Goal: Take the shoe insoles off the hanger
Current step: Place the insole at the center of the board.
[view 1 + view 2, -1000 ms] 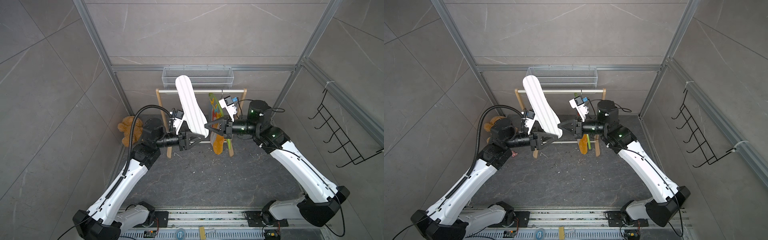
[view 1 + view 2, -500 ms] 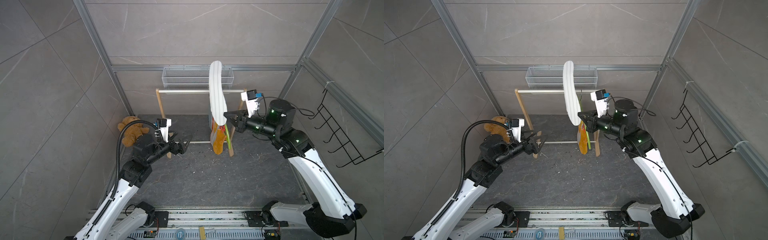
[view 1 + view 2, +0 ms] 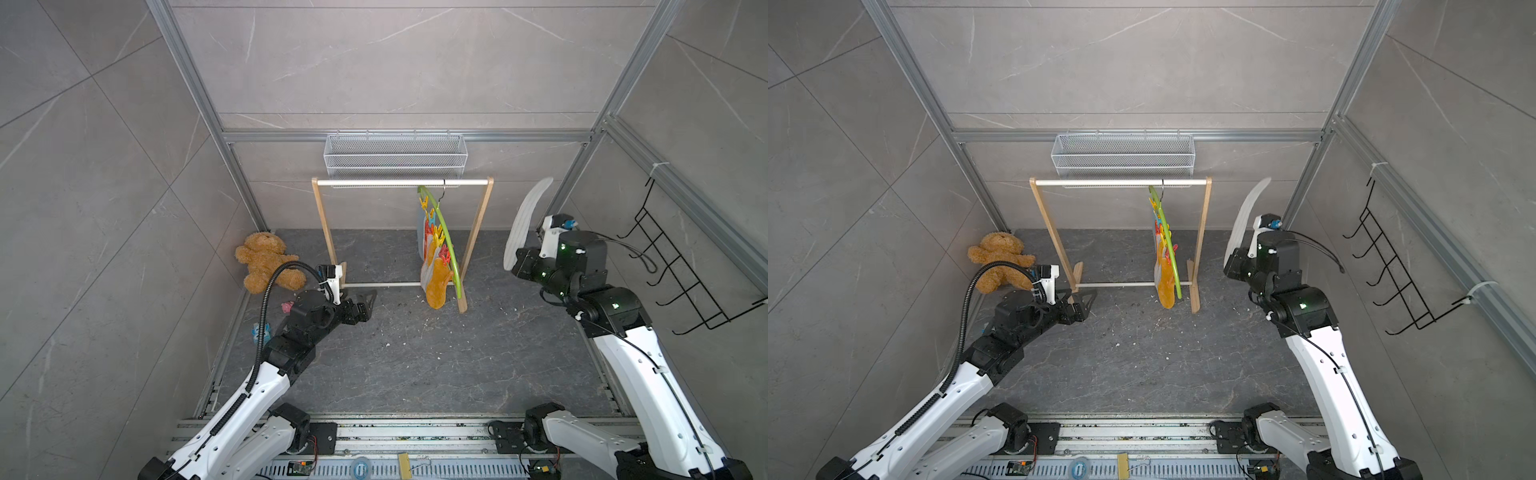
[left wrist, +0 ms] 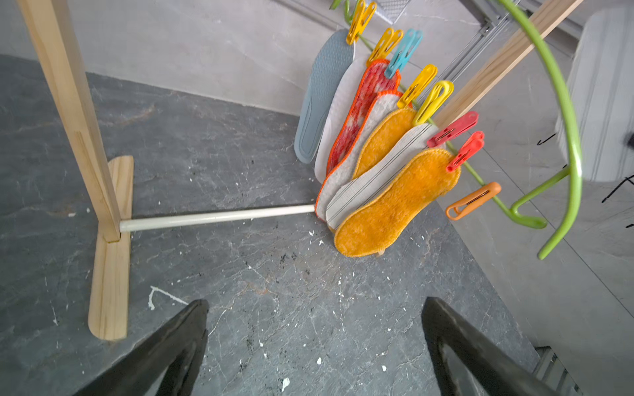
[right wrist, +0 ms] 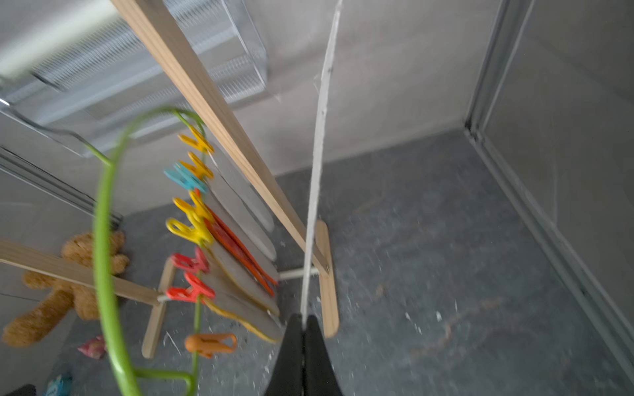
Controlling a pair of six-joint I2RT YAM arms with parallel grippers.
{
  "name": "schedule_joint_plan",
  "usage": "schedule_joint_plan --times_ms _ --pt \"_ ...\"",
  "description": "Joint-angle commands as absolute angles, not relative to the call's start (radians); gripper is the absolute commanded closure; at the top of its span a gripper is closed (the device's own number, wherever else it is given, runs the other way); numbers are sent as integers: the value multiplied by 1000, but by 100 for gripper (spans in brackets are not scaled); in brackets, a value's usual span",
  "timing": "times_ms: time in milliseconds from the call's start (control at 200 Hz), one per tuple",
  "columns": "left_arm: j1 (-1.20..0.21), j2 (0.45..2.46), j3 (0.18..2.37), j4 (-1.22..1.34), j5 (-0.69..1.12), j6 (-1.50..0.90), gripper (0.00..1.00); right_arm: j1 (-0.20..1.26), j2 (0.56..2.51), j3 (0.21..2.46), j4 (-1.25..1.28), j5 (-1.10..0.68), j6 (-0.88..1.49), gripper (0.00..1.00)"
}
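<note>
Now the right hand (image 5: 303,320) pinches a white insole (image 3: 524,216) by its end, upright, well clear of the hanger (image 3: 447,241); so thin a hold could slip. Meanwhile the left hand (image 4: 315,301) is spread, empty; tugging the clipped insoles (image 4: 394,212) could unhook the hanger from its rail (image 3: 374,183).

A brown teddy bear (image 3: 264,262) lies on the dark grey floor (image 3: 415,365) in the back corner by the wall; a small pink thing (image 3: 286,307) and a small blue thing (image 3: 258,330) lie on the floor near it. A wooden frame (image 3: 328,232) stands at the back with a white rod (image 3: 374,182) across its top and a thinner white rod (image 3: 382,284) low down between its feet; a white wire basket (image 3: 395,156) hangs on the wall just above it. A black wire rack (image 3: 690,274) with hooks hangs on the side wall, well apart from the frame; little white bits lie on the floor.
</note>
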State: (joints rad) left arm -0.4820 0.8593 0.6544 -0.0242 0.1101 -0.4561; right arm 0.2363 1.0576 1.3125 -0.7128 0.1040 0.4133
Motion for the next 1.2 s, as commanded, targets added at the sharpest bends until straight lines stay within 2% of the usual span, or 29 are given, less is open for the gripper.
schedule_joint_plan --times_ms 0,260,669,949,1193 --pt "-481 862 632 103 114 -508 0 229 999 1182 -774 72 509 100" --pt "-482 883 618 129 91 -505 0 229 993 902 -759 -177 604 100" --pt "-482 935 589 202 93 -513 1 229 1023 645 -714 -295 672 100" --pt "-482 957 571 247 104 -517 1 229 1038 517 -690 -300 700 100" --pt "-481 966 552 280 103 -520 1 229 1090 512 -729 -178 689 100"
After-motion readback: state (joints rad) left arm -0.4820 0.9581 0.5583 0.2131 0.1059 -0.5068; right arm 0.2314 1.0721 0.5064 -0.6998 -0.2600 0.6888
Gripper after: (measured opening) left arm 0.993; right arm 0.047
